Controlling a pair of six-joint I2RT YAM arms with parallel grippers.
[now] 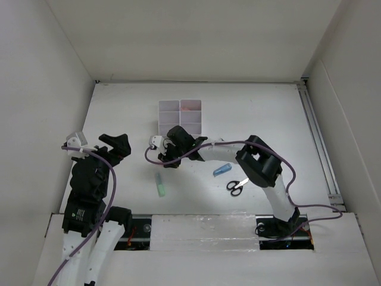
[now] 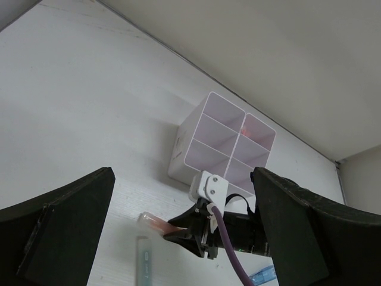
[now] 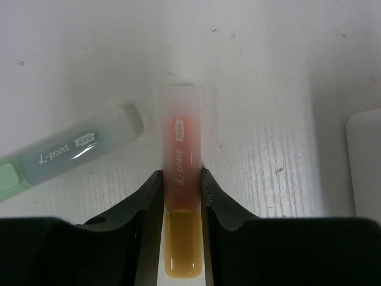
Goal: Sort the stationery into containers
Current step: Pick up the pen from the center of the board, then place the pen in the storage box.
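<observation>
While right end effector point(image 3: 181, 179) clamps it, orange highlighter point(image 3: 181, 155) shows pinkish cap; left end effector point(image 1: 117, 145) apart. Green highlighter point(image 3: 77, 152), blue highlighter point(image 1: 222, 170): two; scissors point(image 1: 237, 186) one.

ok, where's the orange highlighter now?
Right wrist view, centre: the orange highlighter lies on the table, pinched in the right gripper, green highlighter just left of it, trays close by.

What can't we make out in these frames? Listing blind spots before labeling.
Right wrist view: orange-yellow highlighter clamped by the right gripper; resting on the table. Left edge cuts off the green highlighter.
Top view: clamped highlighter hidden under the right gripper; contents of the trays too small.
Left wrist view: pink thing in one compartment blurred, unidentifiable.
</observation>
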